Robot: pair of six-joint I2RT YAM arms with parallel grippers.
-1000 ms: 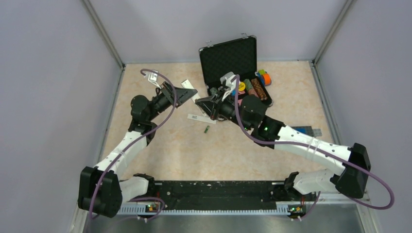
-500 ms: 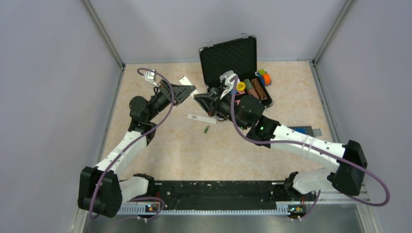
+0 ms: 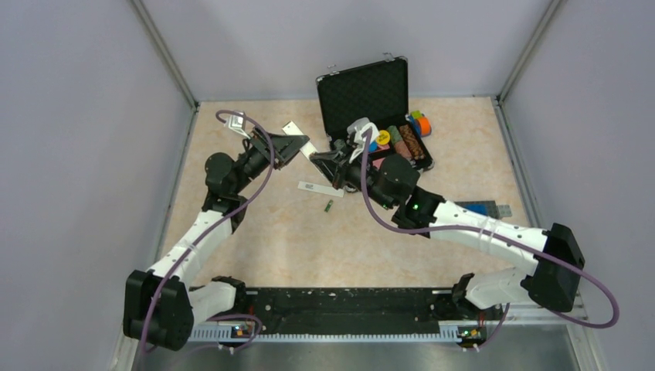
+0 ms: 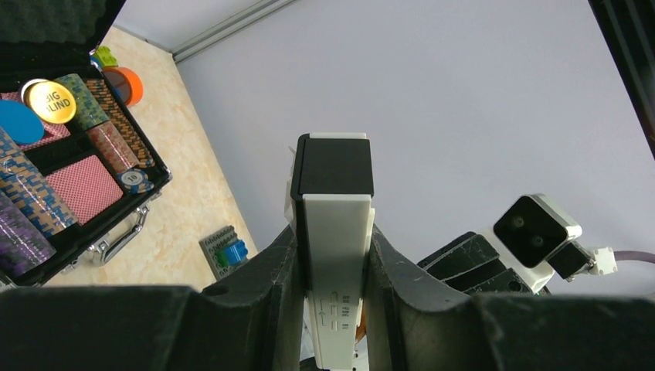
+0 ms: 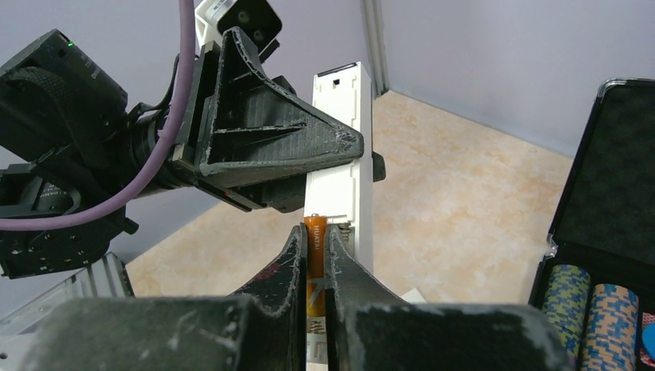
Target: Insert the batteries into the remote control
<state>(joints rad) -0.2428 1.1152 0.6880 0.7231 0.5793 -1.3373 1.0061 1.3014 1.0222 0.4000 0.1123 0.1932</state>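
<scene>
My left gripper (image 4: 333,249) is shut on the white remote control (image 4: 334,220), held above the table with its dark end (image 4: 334,164) pointing away. My right gripper (image 5: 313,236) is shut on an orange-brown battery (image 5: 314,267). The battery's tip sits against the open side of the remote control (image 5: 344,147), beside a small spring (image 5: 344,229). In the top view the two grippers meet mid-table, left gripper (image 3: 287,147) and right gripper (image 3: 326,164). A green battery (image 3: 328,205) lies loose on the table below them.
A flat white strip (image 3: 320,187) lies near the green battery. An open black case (image 3: 363,89) with poker chips and cards stands at the back, with coloured bricks (image 3: 419,122) beside it. A grey baseplate (image 3: 488,209) lies to the right.
Both grippers have shifted only very slightly, staying close together. The right wrist has drawn in toward the remote. Grips are unchanged.
</scene>
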